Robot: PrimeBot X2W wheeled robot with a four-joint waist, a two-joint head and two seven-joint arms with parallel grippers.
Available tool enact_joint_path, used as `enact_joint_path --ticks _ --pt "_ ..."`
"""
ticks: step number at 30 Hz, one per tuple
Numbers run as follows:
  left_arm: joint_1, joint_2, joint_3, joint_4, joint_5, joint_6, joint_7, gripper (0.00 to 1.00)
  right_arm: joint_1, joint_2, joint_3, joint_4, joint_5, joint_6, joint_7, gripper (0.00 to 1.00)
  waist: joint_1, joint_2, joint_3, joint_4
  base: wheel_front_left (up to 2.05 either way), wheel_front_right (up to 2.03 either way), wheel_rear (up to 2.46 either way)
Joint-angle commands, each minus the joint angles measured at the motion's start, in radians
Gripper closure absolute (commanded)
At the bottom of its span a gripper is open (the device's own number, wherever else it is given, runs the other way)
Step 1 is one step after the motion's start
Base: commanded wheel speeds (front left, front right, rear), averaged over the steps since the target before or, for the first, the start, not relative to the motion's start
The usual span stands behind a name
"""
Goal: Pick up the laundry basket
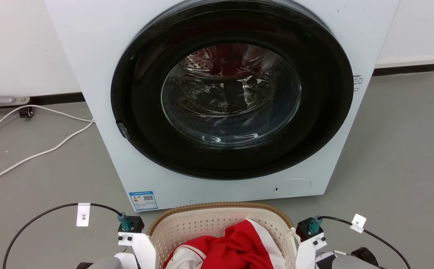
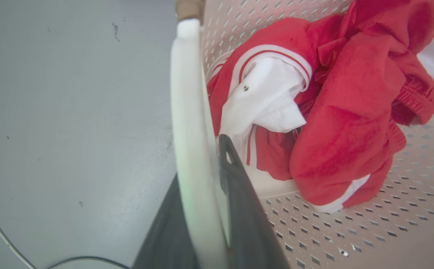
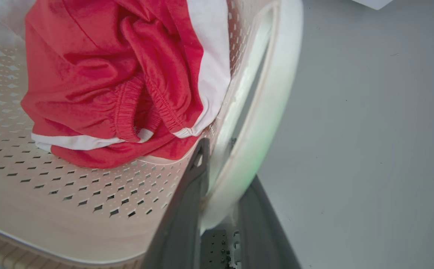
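Observation:
The laundry basket (image 1: 202, 227), cream perforated plastic with a brown woven-look rim (image 1: 220, 205), sits at the bottom centre of the head view, right in front of the washing machine. Red and white clothes (image 1: 239, 243) lie inside it. My two wrists flank it, the left wrist (image 1: 135, 239) and the right wrist (image 1: 310, 241). In the left wrist view my left gripper (image 2: 202, 160) is shut on the basket's white side handle (image 2: 189, 112). My right gripper (image 3: 228, 162) is likewise shut on the other white handle (image 3: 273, 104). Whether the basket touches the floor is not visible.
The white washing machine (image 1: 90, 74), its round dark door (image 1: 232, 89) shut, stands just beyond the basket. White cables (image 1: 34, 153) trail over the grey floor at the left. Bare grey floor (image 1: 400, 157) lies to the right, with a wall and dark skirting behind.

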Motion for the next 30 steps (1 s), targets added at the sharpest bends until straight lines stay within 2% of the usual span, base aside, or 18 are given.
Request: enact_joint_path --ticks 1,30 --pt "-0.018 0.011 -0.004 0.001 -0.006 -0.005 -0.01 1.0 -0.012 -0.005 0.006 0.007 -0.006 0.002 -0.003 1.0 -0.0001 0.0 0.001 0.0 0.0 0.0 0.0" --pt "-0.029 0.008 -0.066 0.011 -0.065 -0.005 -0.026 1.0 -0.008 -0.007 0.008 0.008 -0.009 0.002 -0.006 1.0 -0.0001 0.0 0.004 -0.001 0.0 0.0 0.0"
